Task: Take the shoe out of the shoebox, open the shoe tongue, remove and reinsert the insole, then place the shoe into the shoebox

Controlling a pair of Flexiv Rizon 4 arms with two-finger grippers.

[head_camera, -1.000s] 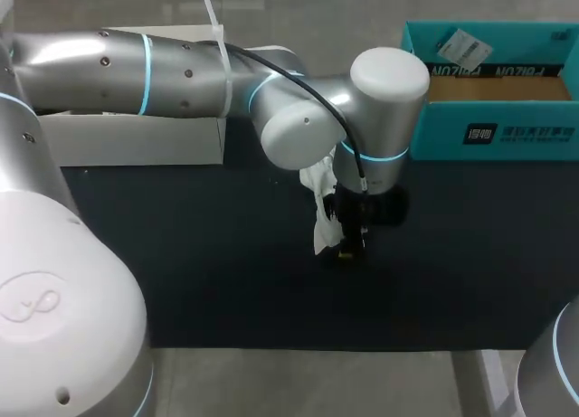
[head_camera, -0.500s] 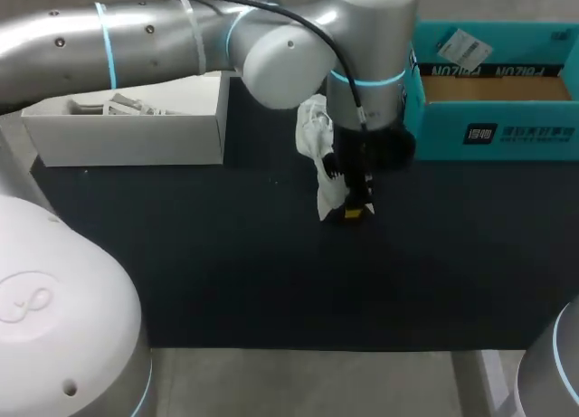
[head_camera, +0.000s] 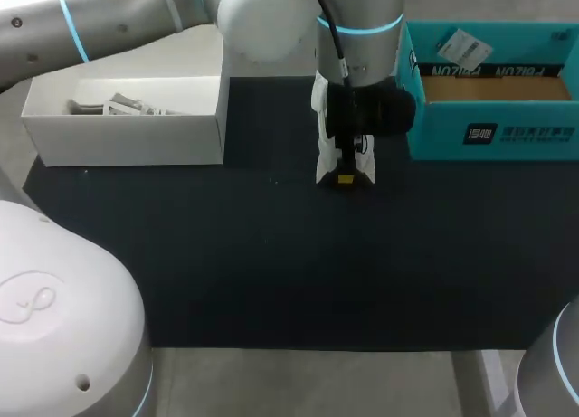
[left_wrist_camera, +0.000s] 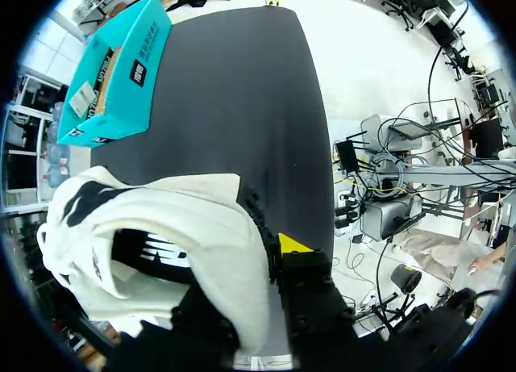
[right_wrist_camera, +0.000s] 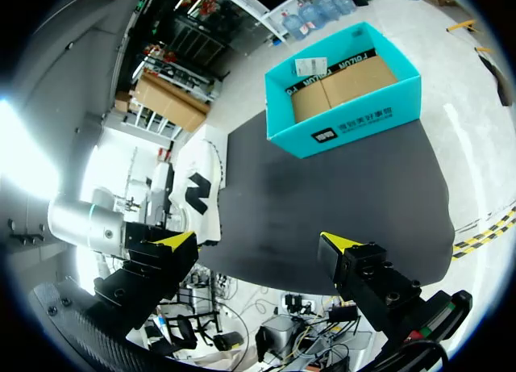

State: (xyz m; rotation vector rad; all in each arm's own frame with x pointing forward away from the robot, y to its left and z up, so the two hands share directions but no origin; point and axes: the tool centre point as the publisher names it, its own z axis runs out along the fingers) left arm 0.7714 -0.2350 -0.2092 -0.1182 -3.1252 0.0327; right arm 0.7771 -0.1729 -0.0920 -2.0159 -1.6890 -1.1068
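Carried back from the middle of the bench (head_camera: 271, 272) over the last second, the white shoe (head_camera: 323, 166) is now held just beside the left wall of the teal shoebox (head_camera: 493, 132). It is gripped by the left tool (head_camera: 346, 175), which is clenched on what appears to be the shoe's collar wall. In the left wrist view only one yellow tip is seen, pressed against the white upper, and the other is hidden behind it, so the exact bite cannot be confirmed. The shoe is kept clear of the bench and hangs toe-down, probably so that it can be lifted over the shoebox wall and lowered inside. The right tool (right_wrist_camera: 258, 243) is held released and empty, well apart from the shoe and high up off to the right, likely to leave the path free. A white box (head_camera: 127, 137) is left at the bench's far left.
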